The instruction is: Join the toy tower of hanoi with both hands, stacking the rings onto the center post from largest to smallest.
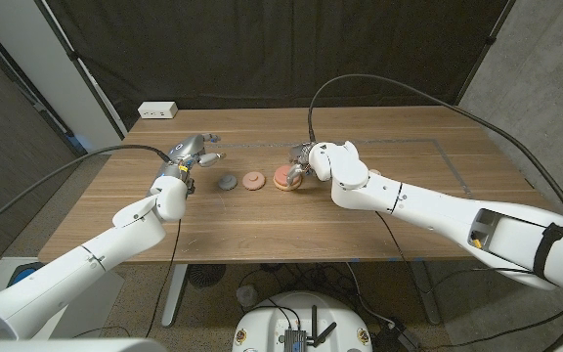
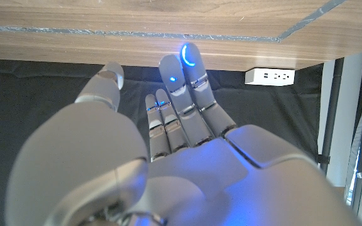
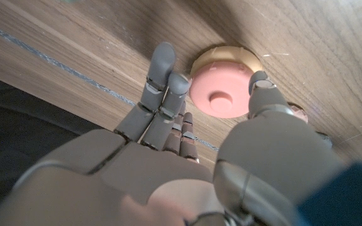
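Lined up across the middle of the table (image 1: 115, 220): small ring (image 1: 227, 182) at left, second ring (image 1: 253, 181) just beside it, stacked rings (image 1: 286, 180) at right under the right hand (image 1: 313, 164). Left hand (image 1: 192, 154) left of the row. Power strip (image 1: 157, 110) at the far left corner.

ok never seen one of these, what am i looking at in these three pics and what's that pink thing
A two-armed robot stands at a wooden table. The wide picture looks down from its head; the other two come from cameras on each wrist, turned upside down. The left robot hand is raised, fingers spread, holding nothing. The right robot hand sits over a stack of toy rings, a pink ring on a cream one, with fingers either side; whether it grips is unclear. A grey ring and a pinkish-brown ring lie loose between the hands.
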